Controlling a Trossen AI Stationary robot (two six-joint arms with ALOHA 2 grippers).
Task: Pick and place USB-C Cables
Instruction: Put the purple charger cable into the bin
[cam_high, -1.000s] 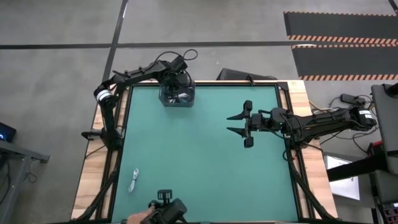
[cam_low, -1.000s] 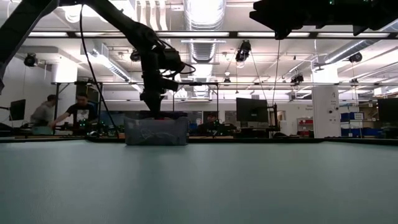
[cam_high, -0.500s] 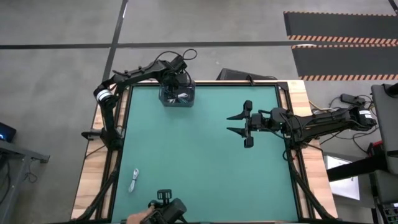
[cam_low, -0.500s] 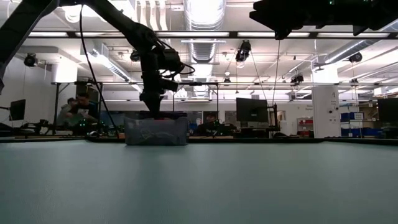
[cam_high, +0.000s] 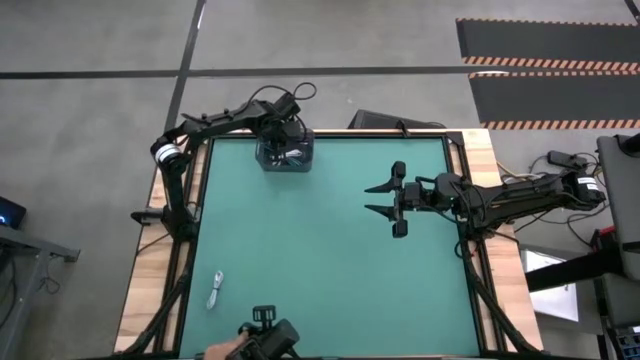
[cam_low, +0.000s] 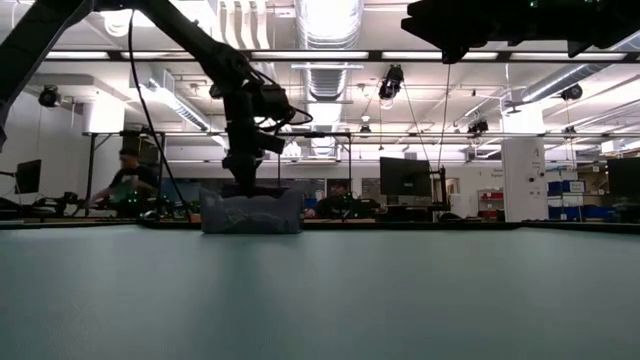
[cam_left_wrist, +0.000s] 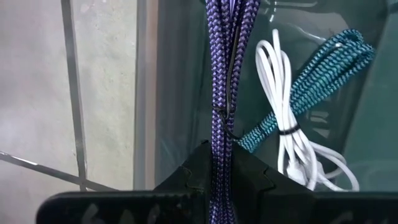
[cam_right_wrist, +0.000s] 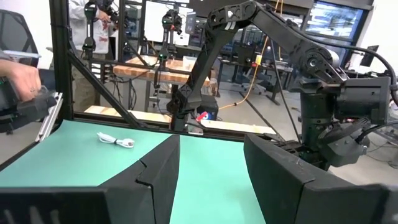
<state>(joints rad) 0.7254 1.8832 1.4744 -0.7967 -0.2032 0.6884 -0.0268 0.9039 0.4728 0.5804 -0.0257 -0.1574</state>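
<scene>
My left gripper (cam_high: 283, 138) hovers over a clear box (cam_high: 268, 160) at the table's far left and is shut on a dark blue-purple braided cable (cam_left_wrist: 225, 74). The cable hangs down into the box. A teal braided cable (cam_left_wrist: 323, 74) and a white cable (cam_left_wrist: 280, 112) lie on the box's floor. Another white cable (cam_high: 215, 290) lies flat on the mat near the near left corner, and the right wrist view shows that white cable (cam_right_wrist: 115, 140) too. My right gripper (cam_high: 372, 199) waits open above the table's right half. My left gripper pinches the blue-purple cable bundle (cam_left_wrist: 222, 146) between its two fingers (cam_left_wrist: 189, 177), coming from above and pointing down. The strands run along the fingers and hang straight below them into the box. The bundle's lower end is out of the picture.
The green mat (cam_high: 320, 260) lies bare between the box and the near cable. A person's hand with a dark device (cam_high: 262, 342) sits at the near edge. The right wrist view shows that hand (cam_right_wrist: 25, 78). People move in the room behind the table (cam_low: 125, 180).
My left gripper has dipped a little over the box. My right arm has kept still.
</scene>
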